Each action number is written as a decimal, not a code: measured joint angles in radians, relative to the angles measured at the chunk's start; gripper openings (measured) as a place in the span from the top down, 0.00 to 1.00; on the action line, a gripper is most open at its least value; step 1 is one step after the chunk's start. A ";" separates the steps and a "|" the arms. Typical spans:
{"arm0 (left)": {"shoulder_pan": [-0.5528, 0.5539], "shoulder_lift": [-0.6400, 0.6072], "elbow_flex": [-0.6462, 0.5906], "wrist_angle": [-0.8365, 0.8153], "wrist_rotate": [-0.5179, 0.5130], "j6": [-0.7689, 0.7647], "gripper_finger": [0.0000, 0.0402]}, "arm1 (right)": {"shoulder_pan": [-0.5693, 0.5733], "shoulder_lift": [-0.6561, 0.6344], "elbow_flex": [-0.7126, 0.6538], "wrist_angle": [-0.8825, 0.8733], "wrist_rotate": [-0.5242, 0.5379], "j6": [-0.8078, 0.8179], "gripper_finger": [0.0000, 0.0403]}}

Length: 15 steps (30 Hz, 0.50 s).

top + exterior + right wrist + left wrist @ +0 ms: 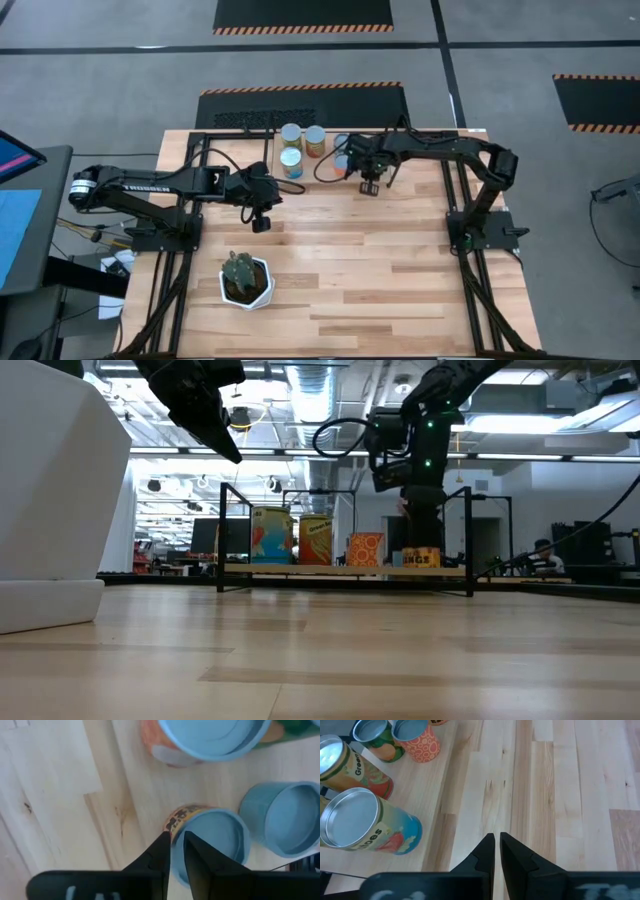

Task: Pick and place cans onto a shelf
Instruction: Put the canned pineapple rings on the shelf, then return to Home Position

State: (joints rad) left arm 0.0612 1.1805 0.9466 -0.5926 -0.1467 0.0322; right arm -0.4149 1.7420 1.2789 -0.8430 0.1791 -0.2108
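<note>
Several cans stand upright in a group on the low light-wood shelf [300, 569] at the table's far side: one with a blue label [292, 162], two behind it [291, 132] [315, 140], and four more [343, 150] to their right. My left gripper [261, 222] is shut and empty, held above the table to the near left of the cans, which show in its wrist view [365, 827]. My right gripper [370, 187] is part open and empty, just to the near right of the group. Its tips [175, 840] are over the edge of an orange-labelled can [210, 837].
A white hexagonal pot with a green cactus [246, 280] stands near the table's near left and fills the left of the low view [50, 500]. Black frame rails [180, 240] [470, 250] run along both sides. Bare wood [380, 270] lies between them.
</note>
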 joint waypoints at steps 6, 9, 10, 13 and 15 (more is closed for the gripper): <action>0.000 0.000 0.000 0.000 0.000 -0.006 0.95 | 0.000 0.000 0.000 0.016 0.000 0.000 0.81; 0.000 0.000 0.000 0.000 0.000 -0.014 0.95 | 0.010 -0.012 0.000 0.008 0.001 0.001 0.81; 0.000 0.000 0.000 0.000 0.000 -0.014 0.95 | 0.018 -0.027 0.000 0.010 0.006 0.002 0.81; 0.000 0.000 0.000 0.000 0.000 -0.015 0.95 | 0.053 -0.078 0.016 -0.002 0.048 0.003 0.83; 0.000 0.000 0.000 0.000 0.000 -0.015 0.95 | 0.085 -0.125 0.021 -0.026 0.103 0.004 0.84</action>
State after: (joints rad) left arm 0.0613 1.1801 0.9466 -0.5926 -0.1467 0.0174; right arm -0.3298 1.6168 1.2999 -0.8685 0.2825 -0.2063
